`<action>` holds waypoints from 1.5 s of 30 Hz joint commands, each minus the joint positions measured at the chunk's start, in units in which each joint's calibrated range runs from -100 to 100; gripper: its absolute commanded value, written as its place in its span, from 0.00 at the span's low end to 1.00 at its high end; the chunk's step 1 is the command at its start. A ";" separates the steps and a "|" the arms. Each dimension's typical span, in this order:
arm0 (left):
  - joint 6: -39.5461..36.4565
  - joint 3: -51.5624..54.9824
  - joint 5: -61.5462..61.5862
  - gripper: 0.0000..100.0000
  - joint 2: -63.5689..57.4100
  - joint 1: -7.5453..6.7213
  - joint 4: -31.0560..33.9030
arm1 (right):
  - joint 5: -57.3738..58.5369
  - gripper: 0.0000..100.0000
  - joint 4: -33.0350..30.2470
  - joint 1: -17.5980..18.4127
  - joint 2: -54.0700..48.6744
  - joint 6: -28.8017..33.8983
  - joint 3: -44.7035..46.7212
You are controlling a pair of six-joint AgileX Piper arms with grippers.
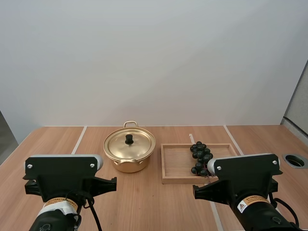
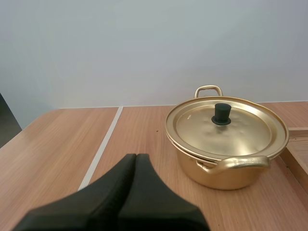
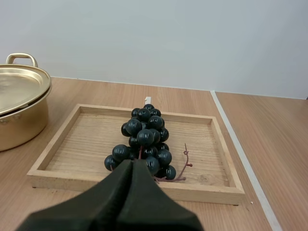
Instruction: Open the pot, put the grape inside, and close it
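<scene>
A gold pot (image 1: 129, 151) stands at mid-table with its lid (image 1: 129, 144) on, a black knob (image 1: 129, 139) at the centre. To its right a bunch of dark grapes (image 1: 201, 157) lies in a wooden tray (image 1: 175, 163). My left gripper (image 2: 135, 160) is shut on nothing, well above the table a short way in front and to the left of the pot (image 2: 226, 144). My right gripper (image 3: 133, 164) is shut too, its tips just short of the near end of the grapes (image 3: 144, 139) and above the tray's front rim (image 3: 130, 185).
Pale seams (image 1: 78, 139) run across the wooden tabletop. A round cable hole (image 1: 295, 160) sits near the right edge. Bare table lies left of the pot and in front of both objects.
</scene>
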 commanded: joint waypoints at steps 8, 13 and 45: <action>0.02 0.00 -0.66 0.00 -0.39 0.06 0.00 | -0.06 0.00 0.11 0.08 -0.44 0.20 0.00; 0.02 0.00 -0.66 0.00 -0.39 0.06 0.00 | -0.06 0.00 0.11 0.08 -0.44 0.20 0.00; 1.76 -13.17 -33.20 0.00 -0.39 0.06 0.51 | -19.49 0.00 0.11 0.08 -0.44 0.20 -15.91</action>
